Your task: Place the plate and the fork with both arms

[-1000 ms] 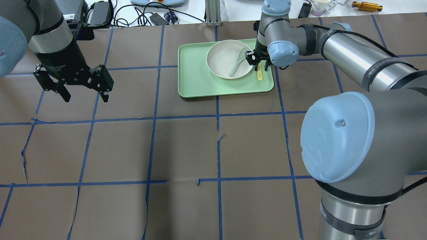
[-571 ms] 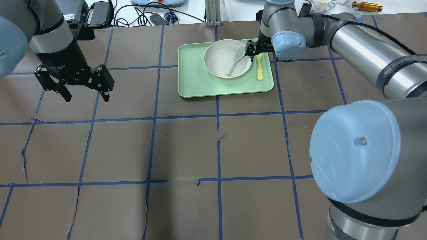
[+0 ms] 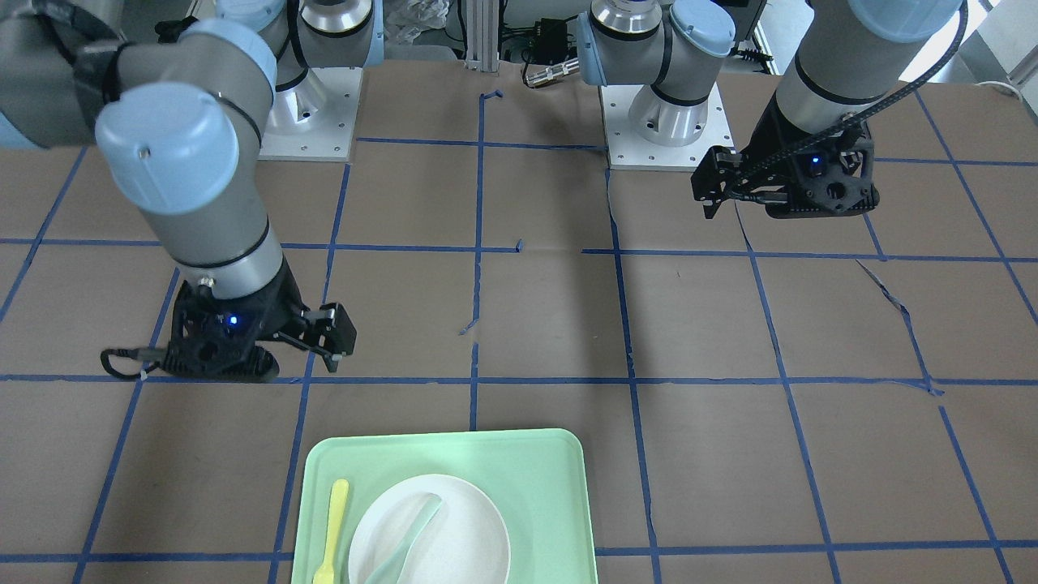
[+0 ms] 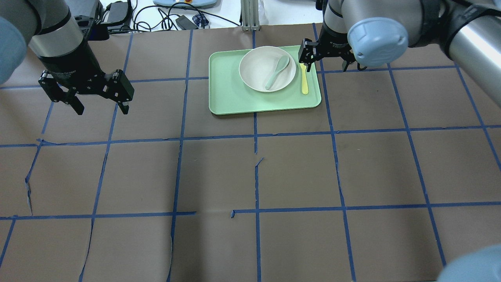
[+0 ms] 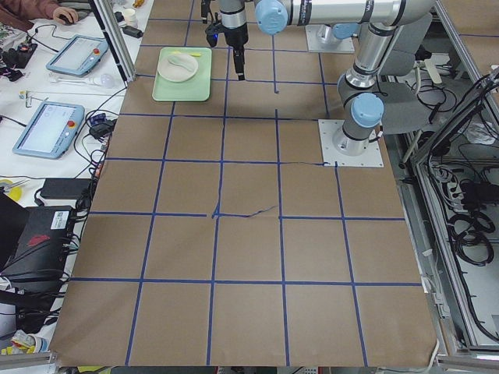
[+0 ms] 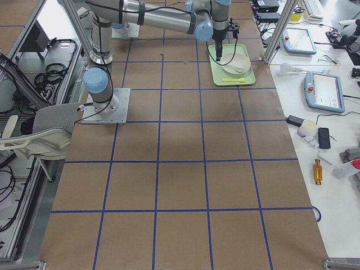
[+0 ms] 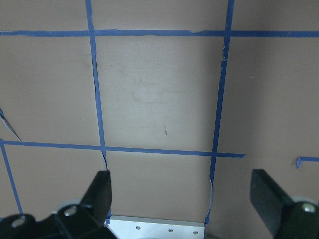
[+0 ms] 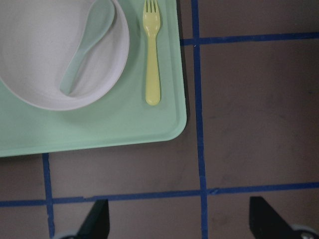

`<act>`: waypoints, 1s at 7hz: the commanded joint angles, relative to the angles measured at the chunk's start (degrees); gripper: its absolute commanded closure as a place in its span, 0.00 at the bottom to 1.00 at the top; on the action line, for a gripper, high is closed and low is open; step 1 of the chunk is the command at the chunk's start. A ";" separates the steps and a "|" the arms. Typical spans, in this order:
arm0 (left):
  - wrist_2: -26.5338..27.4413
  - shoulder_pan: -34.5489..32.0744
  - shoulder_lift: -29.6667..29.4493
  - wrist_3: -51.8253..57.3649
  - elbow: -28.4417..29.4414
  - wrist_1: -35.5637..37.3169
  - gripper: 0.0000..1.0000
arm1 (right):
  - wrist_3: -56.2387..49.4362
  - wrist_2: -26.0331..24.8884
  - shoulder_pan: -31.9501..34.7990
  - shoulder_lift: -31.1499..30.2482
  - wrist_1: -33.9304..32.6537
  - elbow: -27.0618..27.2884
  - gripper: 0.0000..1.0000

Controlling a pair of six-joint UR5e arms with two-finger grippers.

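Note:
The off-white plate (image 4: 254, 66) sits on the mint-green tray (image 4: 235, 98) with a grey-green spoon (image 4: 277, 71) lying in it. The yellow fork (image 4: 304, 80) lies on the tray just right of the plate, tines pointing away from me. My right gripper (image 4: 327, 67) hangs open and empty above the tray's near right corner. In the right wrist view the fork (image 8: 152, 55), plate (image 8: 40, 74) and spoon (image 8: 84, 50) lie below the open fingers (image 8: 97, 219). My left gripper (image 4: 102, 111) is open and empty, high over the table far to the left.
The table is brown paper with a blue tape grid and several tears (image 4: 258, 160). Cables and boxes (image 4: 117, 15) lie beyond the far edge. The left wrist view shows paper, tape and part of a metal robot base under the open left gripper (image 7: 182, 199).
My right gripper has risen from the plate's right rim and fork and moved right and back, still empty. The plate slid slightly left on the tray. The left arm hardly moved.

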 commanded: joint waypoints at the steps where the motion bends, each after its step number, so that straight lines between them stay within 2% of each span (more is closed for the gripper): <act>1: -3.26 -0.12 -0.19 -0.01 0.03 0.26 0.00 | -1.61 0.51 0.00 -10.77 9.29 3.05 0.00; 3: -3.00 -0.65 -0.02 0.17 -0.41 0.53 0.00 | -2.32 1.05 0.17 -17.02 10.10 3.95 0.00; 5: -3.00 -0.65 -0.37 0.26 -0.59 0.62 0.00 | -2.41 0.08 -0.53 -16.78 10.71 2.29 0.00; 7: -3.00 -0.65 -0.46 0.78 -0.94 0.53 0.00 | -2.41 0.43 -0.27 -15.47 15.62 -0.96 0.00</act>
